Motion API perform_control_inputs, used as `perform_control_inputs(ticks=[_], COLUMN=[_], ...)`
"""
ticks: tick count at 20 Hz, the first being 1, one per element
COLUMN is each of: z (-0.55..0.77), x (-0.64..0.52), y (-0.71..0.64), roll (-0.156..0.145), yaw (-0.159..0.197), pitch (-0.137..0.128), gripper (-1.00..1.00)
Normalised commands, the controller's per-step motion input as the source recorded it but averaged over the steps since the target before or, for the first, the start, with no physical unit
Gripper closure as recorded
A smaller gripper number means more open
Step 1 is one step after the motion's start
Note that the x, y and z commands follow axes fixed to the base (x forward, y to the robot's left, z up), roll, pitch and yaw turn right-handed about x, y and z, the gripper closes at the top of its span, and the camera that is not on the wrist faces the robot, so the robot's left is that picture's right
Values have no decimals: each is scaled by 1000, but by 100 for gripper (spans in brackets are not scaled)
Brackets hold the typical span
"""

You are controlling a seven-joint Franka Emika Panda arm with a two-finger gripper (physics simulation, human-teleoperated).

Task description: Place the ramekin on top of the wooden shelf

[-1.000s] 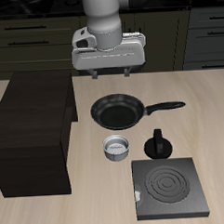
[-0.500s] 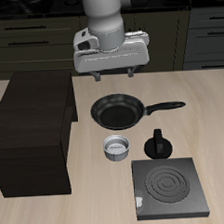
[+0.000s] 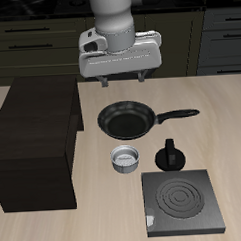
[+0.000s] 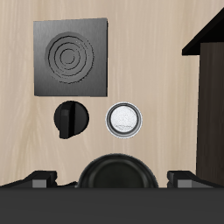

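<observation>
Pale wood table bears the ribbed grey ramekin, pale inside; hand spread, empty.

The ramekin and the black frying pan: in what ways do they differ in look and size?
The ramekin is grey-silver with a pale inside; the frying pan is black all over. The ramekin is much smaller than the pan. The pan has a long handle; the ramekin has none. Both are round, stand upright on the table, and are empty.
</observation>
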Motion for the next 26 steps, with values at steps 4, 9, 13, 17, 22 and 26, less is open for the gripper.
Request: perform_control_inputs(ticks=[4,9,13,17,22,26], z=[-68,-294,-325,-428,-485,-503], x=[5,72,107,94,4,45], y=[-50,-65,-14,3,94,102], roll=[-10,-2,7,-5,19,22], yaw=[11,-4,17,5,-14,-33], pitch=[-11,30,16,29,41,39], gripper=[-100,-100,-100,-100,-100,-100])
